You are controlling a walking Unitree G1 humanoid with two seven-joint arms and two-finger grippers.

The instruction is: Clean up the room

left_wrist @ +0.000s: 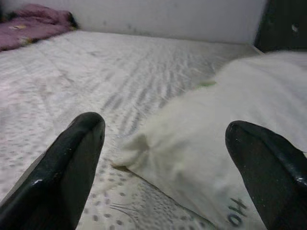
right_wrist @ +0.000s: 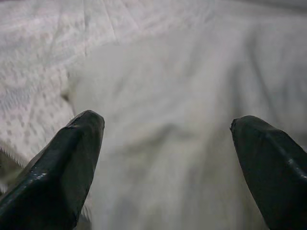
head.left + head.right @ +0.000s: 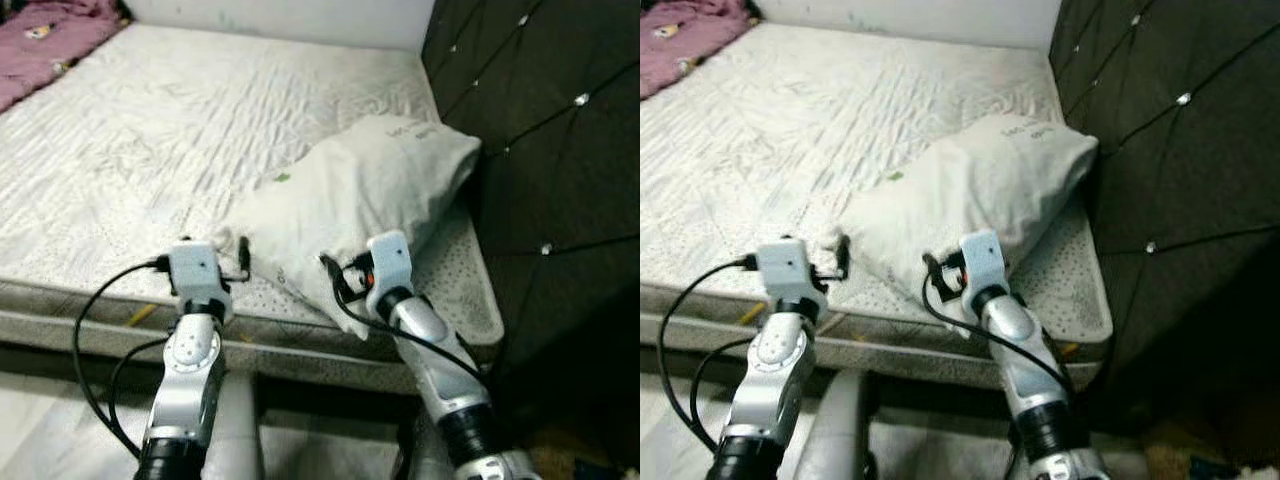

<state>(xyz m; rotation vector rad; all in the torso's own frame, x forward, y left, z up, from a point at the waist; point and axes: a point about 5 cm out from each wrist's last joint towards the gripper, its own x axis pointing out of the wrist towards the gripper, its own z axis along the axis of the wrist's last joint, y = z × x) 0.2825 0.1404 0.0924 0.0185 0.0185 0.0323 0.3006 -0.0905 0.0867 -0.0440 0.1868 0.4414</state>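
Pillow (image 3: 350,205) on mattress (image 3: 130,150), by headboard (image 3: 540,150). Left gripper (image 1: 165,158) wide open at pillow corner. Right gripper (image 2: 168,158) wide open, empty, over pillow.

We saw an off-white pillow (image 3: 355,195) with small dark lettering and a green fleck, on a white mattress (image 3: 150,140) quilted in wavy lines with a grey-dotted border. A mauve blanket (image 3: 45,40) lay beyond; the headboard (image 3: 545,130) was black, diamond-tufted, silver-studded.
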